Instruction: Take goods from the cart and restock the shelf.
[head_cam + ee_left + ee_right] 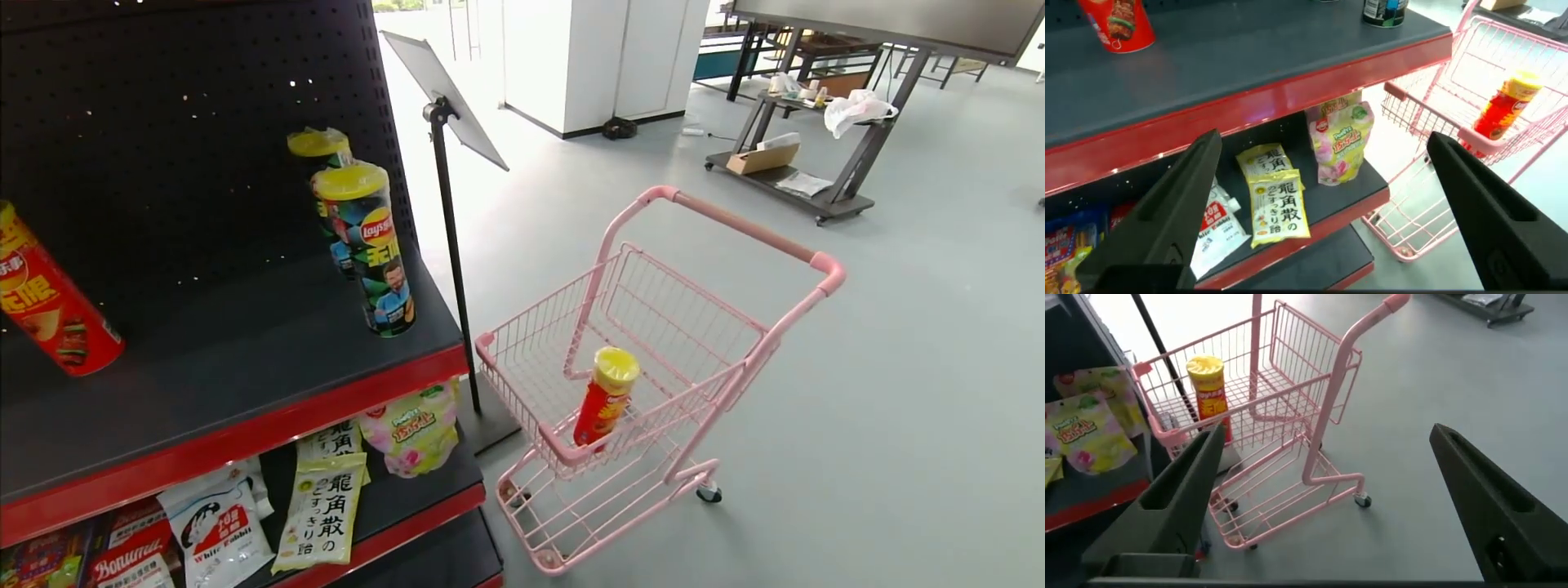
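Note:
A pink wire cart (694,327) stands on the floor to the right of the black shelf (245,359). A red chip can with a yellow lid (602,406) stands upright in the cart's basket, near its front corner. On the shelf's upper board stand two dark chip cans with yellow lids (365,245) and a red can (45,298) leaning at the left. My left gripper (1323,212) is open, held in front of the shelf's lower level with its snack bags (1274,200). My right gripper (1323,498) is open above the floor near the cart (1282,416), the red can (1211,392) beyond it.
A thin black stand with a tilted sign plate (445,90) rises between shelf and cart, its base by the shelf corner. Snack bags (326,490) fill the lower shelf. A low trolley with boxes (784,163) stands far back right. Open grey floor lies right of the cart.

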Controlling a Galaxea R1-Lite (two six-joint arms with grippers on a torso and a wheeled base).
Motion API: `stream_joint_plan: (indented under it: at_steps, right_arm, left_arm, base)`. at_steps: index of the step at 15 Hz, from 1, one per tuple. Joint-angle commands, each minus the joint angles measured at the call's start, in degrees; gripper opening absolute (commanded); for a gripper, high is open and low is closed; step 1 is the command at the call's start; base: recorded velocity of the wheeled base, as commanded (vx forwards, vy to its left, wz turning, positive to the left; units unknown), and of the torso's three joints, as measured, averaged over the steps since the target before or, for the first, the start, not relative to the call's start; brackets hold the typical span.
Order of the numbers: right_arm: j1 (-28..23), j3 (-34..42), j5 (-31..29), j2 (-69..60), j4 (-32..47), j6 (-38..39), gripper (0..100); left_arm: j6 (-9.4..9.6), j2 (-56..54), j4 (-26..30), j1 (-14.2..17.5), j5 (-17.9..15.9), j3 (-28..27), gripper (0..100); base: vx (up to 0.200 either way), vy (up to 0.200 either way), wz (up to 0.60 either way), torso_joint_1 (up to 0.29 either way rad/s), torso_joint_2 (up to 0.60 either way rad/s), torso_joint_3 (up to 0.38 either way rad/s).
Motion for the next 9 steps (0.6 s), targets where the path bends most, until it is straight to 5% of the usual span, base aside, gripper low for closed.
stream_joint_plan:
  at_steps: [1, 9]
  right_arm:
    - [0.01, 0.0, 0.01, 0.0, 0.0, -0.04, 100]
    - [0.01, 0.0, 0.01, 0.0, 0.0, 0.13, 100]
  left_arm:
    - [-0.07, 0.07, -0.02, 0.01, 0.01, 0.0, 100]
    - [-0.16, 0.07, -0.02, 0.01, 0.01, 0.0, 100]
  base:
    - [0.2, 0.0, 0.0, -0.012, -0.01, 0.007]
    - [0.0, 0.0, 0.0, -0.041, 0.09, 0.056]
